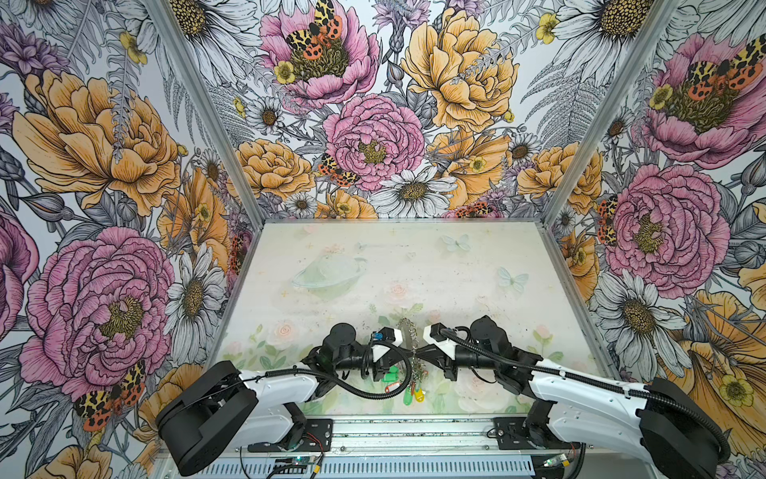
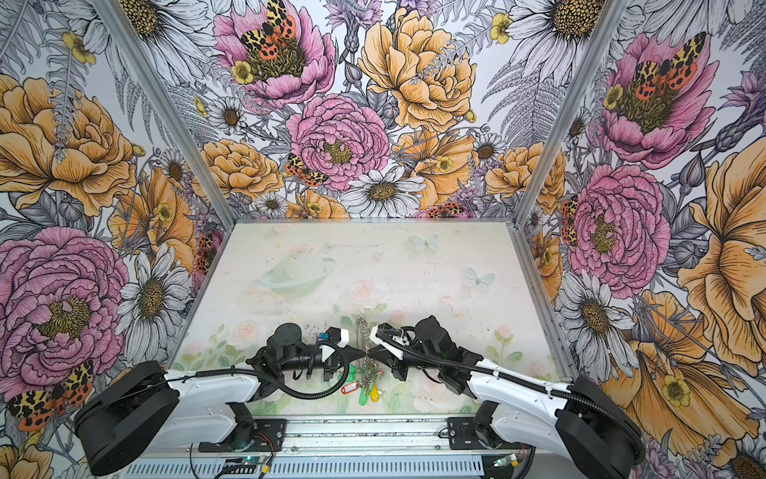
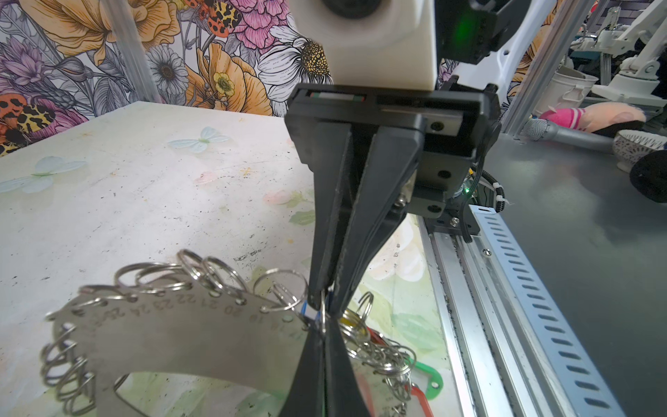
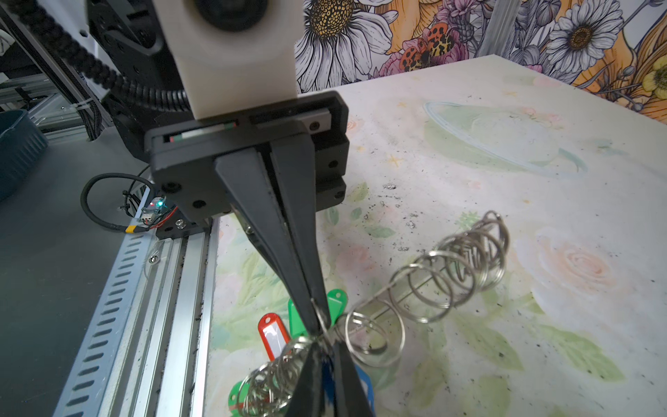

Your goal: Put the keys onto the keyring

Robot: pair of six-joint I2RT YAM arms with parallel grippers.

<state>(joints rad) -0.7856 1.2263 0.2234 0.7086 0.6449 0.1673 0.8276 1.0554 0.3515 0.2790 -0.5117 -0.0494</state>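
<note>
Step in hand: threading.
- Both grippers meet tip to tip near the table's [image 1: 456, 282] 6 o'clock edge, left entering from 9 o'clock, right from 3.
- Keyring [image 3: 180, 339] stands on edge between them, running 12 to 6 in both top views. Whether it touches the table: cannot tell.
- Left gripper [image 4: 318, 323]: closed, pinching a wire ring [image 3: 323, 316] on the keyring's rim.
- Right gripper [image 3: 326, 305]: closed on thin wire at the same spot, apparently the key's own loop. The blue tag [image 4: 364, 389] hangs against its fingers. Key blade not made out.
- Other coloured tags [image 4: 273, 334] lie at 6 o'clock of the pinch.

Judgement: key not yet seated.

Next move calls for working the loop around the ring's coil with small wrist turns while the left holds steady. Slip risk is high on such thin wire.
</note>
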